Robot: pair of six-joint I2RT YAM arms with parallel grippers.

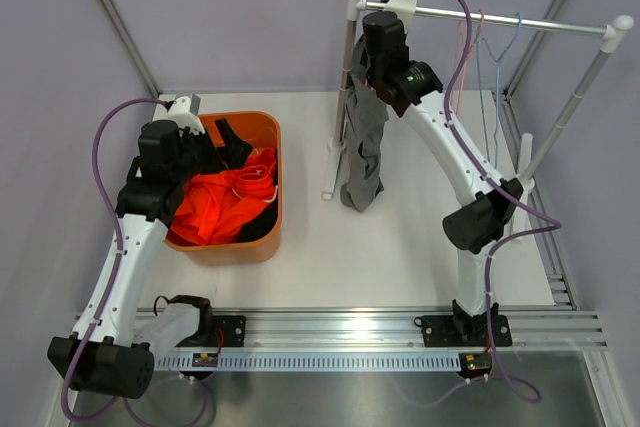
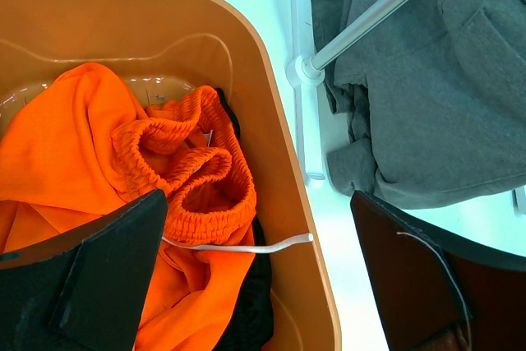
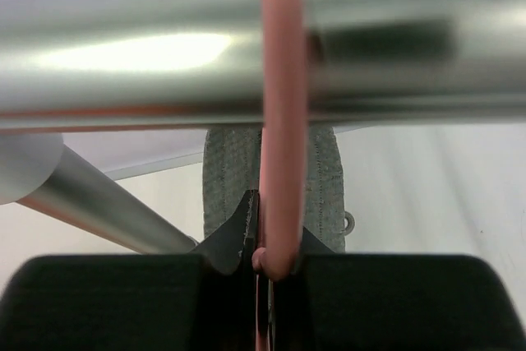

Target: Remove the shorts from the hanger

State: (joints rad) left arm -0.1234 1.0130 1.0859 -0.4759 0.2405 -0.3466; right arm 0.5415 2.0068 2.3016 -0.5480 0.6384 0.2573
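Right claw [image 3: 265, 240] closed on the pink hanger [image 3: 279, 121] hook, which is looped over the rack rail [image 1: 520, 22]. Grey shorts [image 1: 362, 152] hang under the rail at its post end, bottom bunched on the counter [image 1: 380, 257]. Orange bin [image 1: 272, 137], well apart from the rail, holds the orange shorts [image 1: 225, 202] and black shorts [image 2: 251, 318]. Left claw [image 2: 259, 203] hovers wide open over the bin.

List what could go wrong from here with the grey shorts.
1. The right fingers are shut on the pink hanger hook just below the rail; a sideways pull rather than a lift might jam the hook or drag the rail.
2. The grey shorts hang against the upright post; they could snag or drop outside the orange bin.
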